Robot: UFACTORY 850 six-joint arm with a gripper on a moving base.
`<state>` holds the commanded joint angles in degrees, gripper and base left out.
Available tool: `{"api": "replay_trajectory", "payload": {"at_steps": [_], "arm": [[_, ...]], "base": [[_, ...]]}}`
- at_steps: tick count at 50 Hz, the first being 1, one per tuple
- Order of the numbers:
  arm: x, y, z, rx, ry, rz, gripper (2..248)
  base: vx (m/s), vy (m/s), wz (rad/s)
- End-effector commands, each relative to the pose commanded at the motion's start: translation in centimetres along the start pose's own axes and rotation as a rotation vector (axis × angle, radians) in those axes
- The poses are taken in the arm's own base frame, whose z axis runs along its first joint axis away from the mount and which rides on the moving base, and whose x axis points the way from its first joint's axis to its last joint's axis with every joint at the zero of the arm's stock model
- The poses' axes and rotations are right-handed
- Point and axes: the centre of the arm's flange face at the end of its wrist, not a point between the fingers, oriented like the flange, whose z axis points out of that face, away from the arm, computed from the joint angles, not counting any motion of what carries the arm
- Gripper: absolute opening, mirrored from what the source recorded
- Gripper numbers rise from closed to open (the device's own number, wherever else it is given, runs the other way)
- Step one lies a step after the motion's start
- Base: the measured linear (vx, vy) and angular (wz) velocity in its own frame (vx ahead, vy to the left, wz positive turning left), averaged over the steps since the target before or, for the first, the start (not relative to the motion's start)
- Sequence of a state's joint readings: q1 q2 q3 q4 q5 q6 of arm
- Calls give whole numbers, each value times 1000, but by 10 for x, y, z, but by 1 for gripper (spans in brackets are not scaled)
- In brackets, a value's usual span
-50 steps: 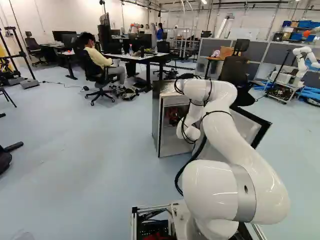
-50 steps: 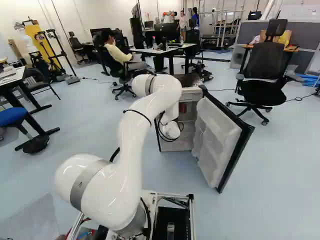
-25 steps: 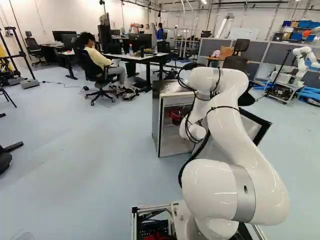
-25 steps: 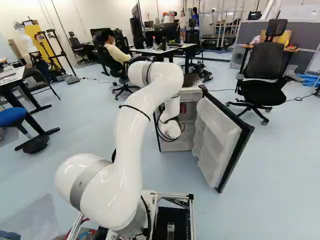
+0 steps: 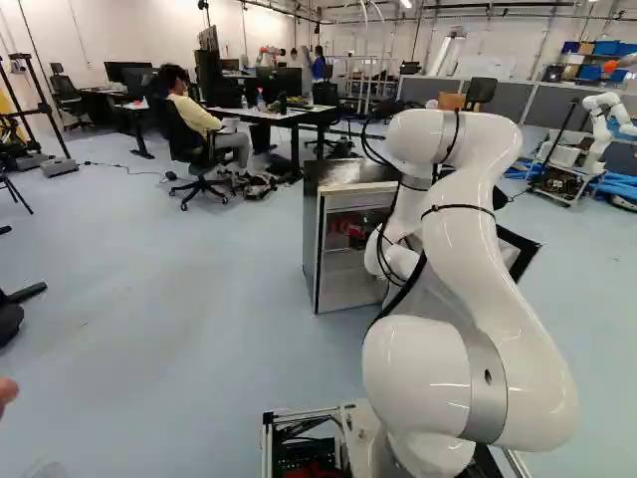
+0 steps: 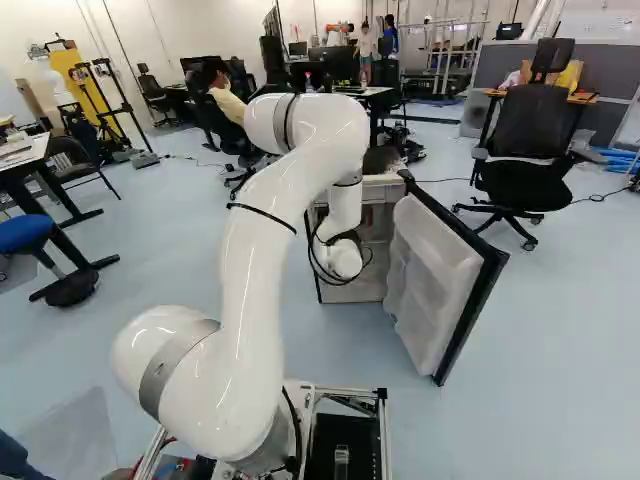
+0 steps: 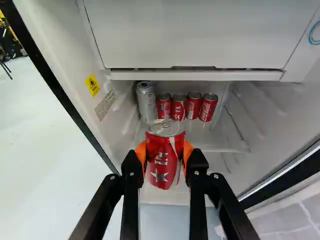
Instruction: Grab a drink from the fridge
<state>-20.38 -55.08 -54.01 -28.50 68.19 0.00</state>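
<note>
The base hasn't moved, but my arm (image 5: 478, 269) has: against its foot joint the upper bend stands higher and further back than a second ago, and the wrist has edged back with it. I take that as the start of drawing out of the fridge (image 5: 311, 229). The jaws (image 7: 165, 153) are clamped on a red soda can (image 7: 162, 167), their orange pads pressing it from two sides, and it rides along roughly upright with them. So the grab itself looks done, and what remains, I judge, is a clean exit.

Past the can, between twelve and two o'clock from the jaws, four more red soda cans (image 7: 178, 107) stand in a row on the shelf (image 7: 200, 132), with a taller silver can (image 7: 146, 104) beside them at about eleven. The white compartment flap (image 7: 195, 35) sits beyond, at twelve.

The fridge door (image 6: 435, 280) hangs open at around three o'clock from my wrist in the right base view. I want to back straight out, since a sideways swing could knock the can on it. A hand (image 5: 6, 390) has just come in at eight o'clock in the left base view, so I'd go slowly
</note>
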Motion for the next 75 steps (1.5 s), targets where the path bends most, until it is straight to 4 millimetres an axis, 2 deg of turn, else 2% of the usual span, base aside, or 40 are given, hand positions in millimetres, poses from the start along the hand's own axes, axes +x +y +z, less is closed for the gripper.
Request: {"api": "replay_trajectory", "payload": {"at_steps": [22,75], "arm": [[25,-2,-14,-6,25,-12,94],[72,-13,-100,-105,49,16,94]], "base": [[0,0,0],[0,0,0]]}}
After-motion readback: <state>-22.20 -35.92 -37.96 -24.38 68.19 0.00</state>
